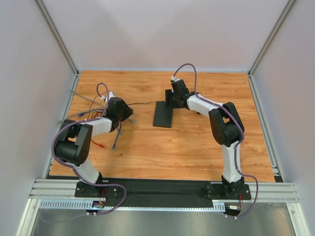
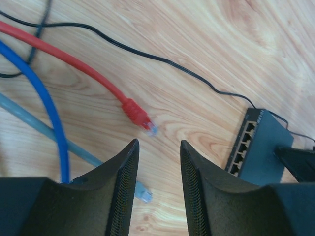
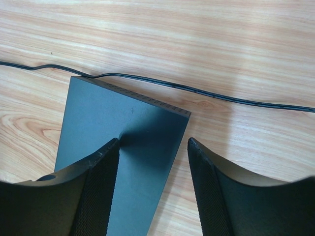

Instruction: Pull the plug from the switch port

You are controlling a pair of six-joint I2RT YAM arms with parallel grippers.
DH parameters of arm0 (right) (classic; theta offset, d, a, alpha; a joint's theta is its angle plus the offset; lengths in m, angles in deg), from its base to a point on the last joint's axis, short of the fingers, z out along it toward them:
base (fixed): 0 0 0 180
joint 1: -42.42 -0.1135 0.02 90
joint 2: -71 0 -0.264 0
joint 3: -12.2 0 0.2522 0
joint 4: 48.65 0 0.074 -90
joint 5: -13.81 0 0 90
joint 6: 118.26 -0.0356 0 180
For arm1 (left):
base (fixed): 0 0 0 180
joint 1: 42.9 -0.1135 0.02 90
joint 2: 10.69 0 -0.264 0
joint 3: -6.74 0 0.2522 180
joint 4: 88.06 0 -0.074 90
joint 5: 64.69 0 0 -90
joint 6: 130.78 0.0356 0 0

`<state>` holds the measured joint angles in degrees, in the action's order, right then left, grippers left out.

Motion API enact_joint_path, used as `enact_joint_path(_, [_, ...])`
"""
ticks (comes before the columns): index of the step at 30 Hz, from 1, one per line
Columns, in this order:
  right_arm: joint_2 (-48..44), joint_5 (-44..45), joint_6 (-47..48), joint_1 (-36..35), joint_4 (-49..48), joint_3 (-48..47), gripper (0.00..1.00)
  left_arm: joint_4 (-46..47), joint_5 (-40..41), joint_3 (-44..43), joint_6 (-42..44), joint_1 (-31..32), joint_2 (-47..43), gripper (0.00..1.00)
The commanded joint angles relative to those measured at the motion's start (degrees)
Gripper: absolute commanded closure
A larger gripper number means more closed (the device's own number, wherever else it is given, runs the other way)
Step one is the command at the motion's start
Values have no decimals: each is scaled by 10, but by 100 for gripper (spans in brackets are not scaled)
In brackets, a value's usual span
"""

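Notably, switch [image 3: 123, 123] near end visible, red plug [image 2: 139, 114] lying loose

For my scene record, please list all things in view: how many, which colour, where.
switch: one, matte black, centre, ports look empty
thin cable: one, black, from the switch toward the left
red cable: one, red, left of the switch, plug lying free
blue cable: one, blue, beside the red cable
grey cable: one, pale grey-blue, crossing the blue cable
table: one, light wood
left gripper: one, black, open above the loose plugs
right gripper: one, black, over the switch
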<state>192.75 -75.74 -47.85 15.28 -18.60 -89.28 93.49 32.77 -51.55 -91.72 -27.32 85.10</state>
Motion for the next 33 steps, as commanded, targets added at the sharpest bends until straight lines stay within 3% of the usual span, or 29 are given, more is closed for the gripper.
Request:
enact_joint_path(1, [25,25,20,8,54,12,41,23,-17,-5,22,22,-24,54])
enact_joint_path(6, [17,25,23,8,51,19,39,36,-29,-31,35,61,4,56])
enact_joint_path(10, [16,22,24,7,51,20,39,85,-85,-40,24,73,46,62])
enact_joint_path(17, [1,4,17,4,38,41,41,54,-99,-89,6,110,111,71])
enact_joint_path(27, [-56,-60,-56,-11,-7,134,44,87,-123,-63,-28,158,114,75])
enact_joint_path(33, [-82,-41,-65,-35,-6,175,45,96,-116,-27,-38,176,92,75])
